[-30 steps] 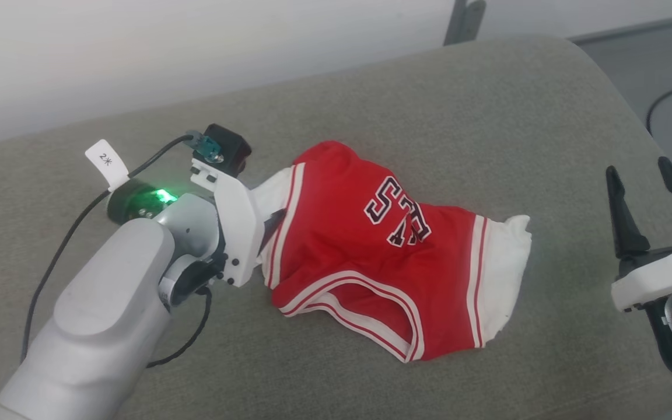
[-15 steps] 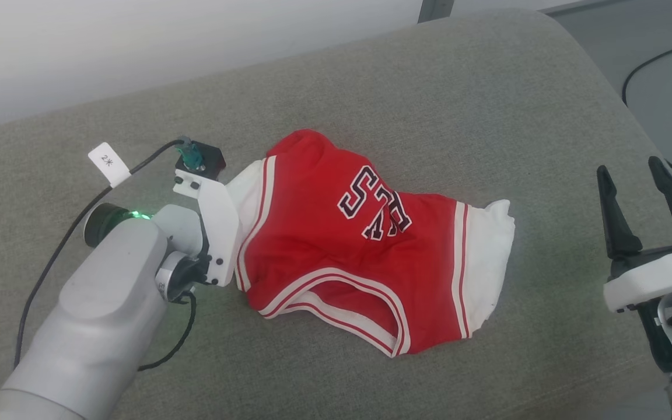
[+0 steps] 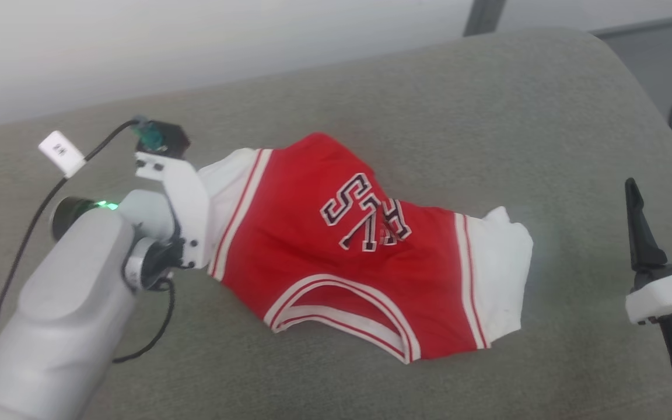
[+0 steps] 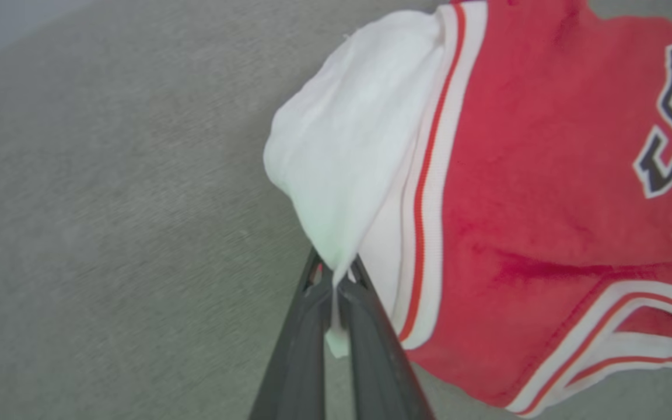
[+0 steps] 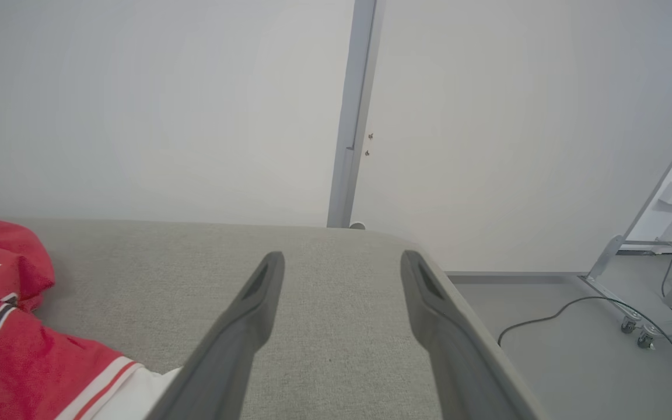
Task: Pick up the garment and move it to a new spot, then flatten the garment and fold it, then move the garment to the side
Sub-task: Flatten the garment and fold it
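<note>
My left fingers (image 4: pixel 304 350) are clamped together on the garment (image 3: pixel 365 256), pinching the edge of one white sleeve (image 4: pixel 347 134) right at their tips, with a little tab of white cloth poking out between them below the pinch. From that grip the sleeve bunches and fans out toward the red body, past the white and red striped armhole trim. I cannot tell whether this corner is off the grey upholstered surface (image 3: pixel 487 105) or resting on it. In the head view the garment lies spread and rumpled across the middle of that surface, dark white-outlined block letters (image 3: pixel 365 219) facing up and creased, the striped neck opening (image 3: pixel 342 309) toward me and the other white sleeve (image 3: pixel 499 274) at its far right end, lying flat. My right fingers (image 3: pixel 642 239) stand wide apart and grip nothing; they hover near the right edge of the surface, well apart from that sleeve, pointing away from me. Their own camera shows the red cloth low on its left, the pale wall (image 5: pixel 137 105) ahead, and a black cable (image 5: pixel 552 318) on the floor (image 5: pixel 575 373) past the rounded corner of the surface.
</note>
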You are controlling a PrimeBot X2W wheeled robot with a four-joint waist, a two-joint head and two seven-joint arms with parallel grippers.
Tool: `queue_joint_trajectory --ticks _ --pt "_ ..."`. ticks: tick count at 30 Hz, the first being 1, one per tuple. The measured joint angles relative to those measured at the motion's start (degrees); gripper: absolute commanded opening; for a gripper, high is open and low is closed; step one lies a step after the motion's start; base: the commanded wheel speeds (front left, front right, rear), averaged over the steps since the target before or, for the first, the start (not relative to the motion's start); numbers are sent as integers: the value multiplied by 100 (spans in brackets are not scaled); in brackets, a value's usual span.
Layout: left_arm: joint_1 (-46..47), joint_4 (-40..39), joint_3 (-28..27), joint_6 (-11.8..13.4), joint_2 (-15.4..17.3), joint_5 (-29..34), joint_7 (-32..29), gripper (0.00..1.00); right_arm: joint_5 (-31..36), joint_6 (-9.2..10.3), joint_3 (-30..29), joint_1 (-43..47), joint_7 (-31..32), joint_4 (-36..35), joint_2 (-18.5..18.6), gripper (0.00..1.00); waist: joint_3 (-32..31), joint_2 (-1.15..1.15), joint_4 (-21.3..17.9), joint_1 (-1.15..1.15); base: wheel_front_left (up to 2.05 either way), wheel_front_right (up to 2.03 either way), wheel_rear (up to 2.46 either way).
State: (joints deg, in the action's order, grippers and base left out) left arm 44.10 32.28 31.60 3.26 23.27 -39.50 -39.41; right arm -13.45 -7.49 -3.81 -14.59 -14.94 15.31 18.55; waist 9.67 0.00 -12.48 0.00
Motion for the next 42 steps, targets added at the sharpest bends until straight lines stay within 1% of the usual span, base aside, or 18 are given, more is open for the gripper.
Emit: queue_joint_trajectory --ticks 4,5,10,12,13,15,18,21,22,23,24,25,28,33,35,37,42 --pt "-442 -634 -175 346 382 -71 -213 0 69 -1 -71 112 27 -43 -25 100 -75 0 227 0 0 0 0" --pt "-442 -634 -175 346 382 -71 -213 0 69 -1 -71 112 27 -43 -25 100 -75 0 227 0 0 0 0" --pt "-1200 -1426 -471 856 866 -320 -520 0 143 -1 -164 176 129 -152 -43 100 -149 0 479 0 0 0 0" --pt "-1545 -1702 -584 1091 985 -433 -681 0 145 -1 -166 199 148 -194 -58 100 -165 0 555 0 0 0 0" --pt "-1719 -1837 -615 1165 1054 -450 -721 0 154 -1 -172 209 188 -202 -63 100 -166 0 586 0 0 0 0" --pt "-1997 -2065 -714 1323 1089 -631 -761 0 154 -1 -172 218 205 -230 -75 100 -158 0 631 0 0 0 0" --pt "-2327 -2271 -733 1430 1117 -676 -795 0 151 -1 -170 229 244 -249 -73 100 -131 0 666 0 0 0 0" --pt "-2443 -2302 -757 1447 1106 -708 -730 0 152 -1 -163 228 264 -259 -70 100 -118 0 693 0 0 0 0" --pt "-2451 -2295 -756 1444 1101 -714 -700 20 151 -1 -163 227 280 -259 -69 100 -121 0 697 0 0 0 0" --pt "-2453 -2283 -754 1437 1099 -713 -664 47 152 -1 -162 227 285 -259 -67 100 -125 0 701 0 0 0 0" --pt "-2453 -2263 -757 1437 1096 -712 -635 87 152 -1 -160 226 286 -256 -65 100 -132 0 703 0 0 0 0" --pt "-2451 -2250 -747 1413 1104 -695 -634 100 152 -1 -156 226 287 -253 -65 100 -142 0 705 0 0 0 0" --pt "-2404 -2228 -756 1393 1123 -681 -612 100 154 -1 -142 225 294 -252 -67 100 -182 0 697 0 0 0 0" --pt "-2371 -2238 -716 1388 1274 -644 -768 100 165 -1 -143 244 318 -263 -67 100 -244 0 667 0 0 0 0" --pt "-2350 -2234 -673 1438 1312 -626 -900 100 181 -1 -147 275 330 -270 -67 100 -261 0 651 0 0 0 0" --pt "-2349 -2237 -597 1433 1399 -614 -1060 100 181 -1 -147 290 338 -297 -69 100 -274 0 630 0 0 0 0" --pt "-2381 -2204 -563 1514 1466 -598 -1201 100 177 -1 -159 354 381 -371 -67 100 -259 0 577 0 0 0 0"
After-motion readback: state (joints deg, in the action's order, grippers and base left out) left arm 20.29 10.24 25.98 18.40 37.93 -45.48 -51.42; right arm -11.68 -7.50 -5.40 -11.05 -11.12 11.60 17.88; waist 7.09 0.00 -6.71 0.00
